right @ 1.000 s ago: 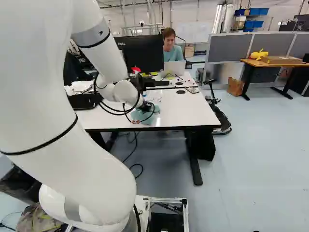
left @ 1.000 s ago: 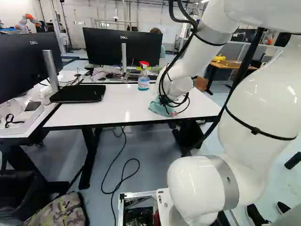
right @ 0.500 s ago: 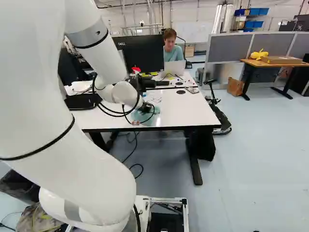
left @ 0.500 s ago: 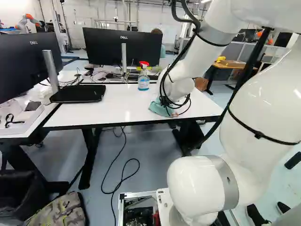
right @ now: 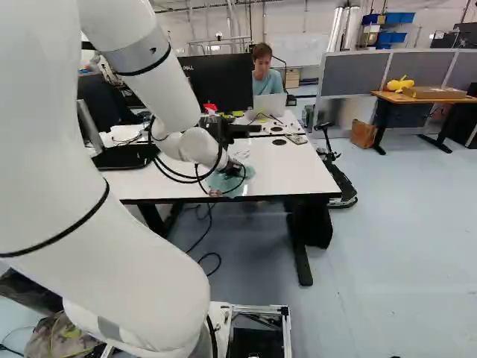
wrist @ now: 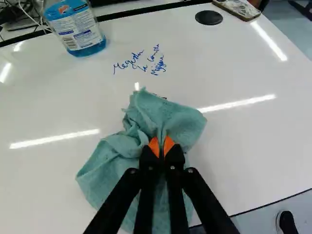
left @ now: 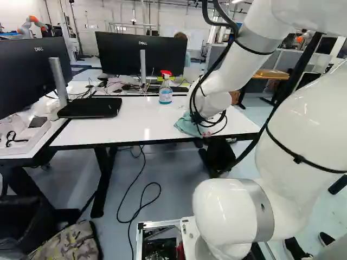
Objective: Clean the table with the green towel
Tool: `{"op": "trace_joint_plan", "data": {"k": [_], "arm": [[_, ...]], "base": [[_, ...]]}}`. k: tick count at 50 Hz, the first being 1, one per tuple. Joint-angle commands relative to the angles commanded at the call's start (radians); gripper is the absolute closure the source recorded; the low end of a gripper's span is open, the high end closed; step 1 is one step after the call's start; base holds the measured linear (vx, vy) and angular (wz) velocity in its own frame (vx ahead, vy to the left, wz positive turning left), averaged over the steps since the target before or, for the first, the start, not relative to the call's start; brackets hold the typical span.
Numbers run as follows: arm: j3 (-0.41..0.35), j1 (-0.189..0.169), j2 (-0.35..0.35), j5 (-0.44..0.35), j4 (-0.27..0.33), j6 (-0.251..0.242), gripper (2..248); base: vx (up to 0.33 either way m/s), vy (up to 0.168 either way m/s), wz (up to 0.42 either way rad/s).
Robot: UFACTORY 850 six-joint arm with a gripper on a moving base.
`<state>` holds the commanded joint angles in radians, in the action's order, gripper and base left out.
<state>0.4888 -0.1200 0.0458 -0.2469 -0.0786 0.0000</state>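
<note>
At the right base view's table, my gripper (right: 232, 170) is down at the green towel (right: 229, 183), mostly behind cables. In the wrist view the gripper (wrist: 161, 146) is shut on a fold of the towel (wrist: 109, 163), its orange pads close together. The towel lies bunched and spread on the white table (wrist: 253, 141), around and under the fingers. Blue handwriting (wrist: 141, 62) marks the table ahead of the towel; a small dark bit of marking shows right at the towel's far edge.
A spray bottle (left: 166, 89) with blue liquid stands on the table, left of the towel in the left base view. Beyond are a monitor (left: 142, 54) and a laptop (right: 270, 104). A black round cap (wrist: 209, 17) sits in the tabletop. A black case-like object (left: 90, 108) lies further left.
The arm has shifted a little to the right in the left base view, carrying the towel with it along the tabletop. The base has not moved.
</note>
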Motion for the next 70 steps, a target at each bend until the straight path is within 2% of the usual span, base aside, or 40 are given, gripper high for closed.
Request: {"op": "trace_joint_plan", "data": {"k": [20,26,44,70], "arm": [[0.059,-0.070,-0.058,0.000,0.000,0.000,219],[0.084,-0.076,-0.082,0.000,0.000,0.000,219],[0.172,-0.059,-0.164,0.000,0.000,0.000,219],[0.253,0.014,-0.236,0.000,0.000,0.000,219]], "base": [[0.000,0.000,0.000],[0.000,0.000,0.000],[0.000,0.000,0.000],[0.000,0.000,0.000]]}}
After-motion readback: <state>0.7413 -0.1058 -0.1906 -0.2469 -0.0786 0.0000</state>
